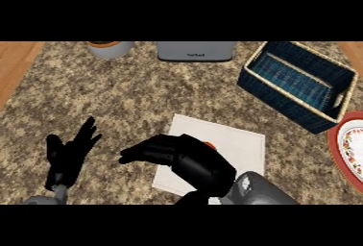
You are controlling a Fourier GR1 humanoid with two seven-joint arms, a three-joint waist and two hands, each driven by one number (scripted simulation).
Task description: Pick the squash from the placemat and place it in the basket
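A white placemat (230,144) lies on the speckled counter at centre. My right hand (181,156) sits over the placemat's left part, fingers curled downward. Only a small orange bit of the squash (210,145) peeks out beside the back of the hand; the rest is hidden under it. The dark blue woven basket (301,84) with a tan rim stands at the upper right, tilted, nothing visible inside. My left hand (69,156) rests open at the lower left, fingers up, away from the placemat.
A grey appliance (196,51) stands at the back centre and a grey pot (111,48) with an orange top at the back left. A red-rimmed patterned plate (349,144) lies at the right edge, just below the basket. Wooden counter edges show at both upper corners.
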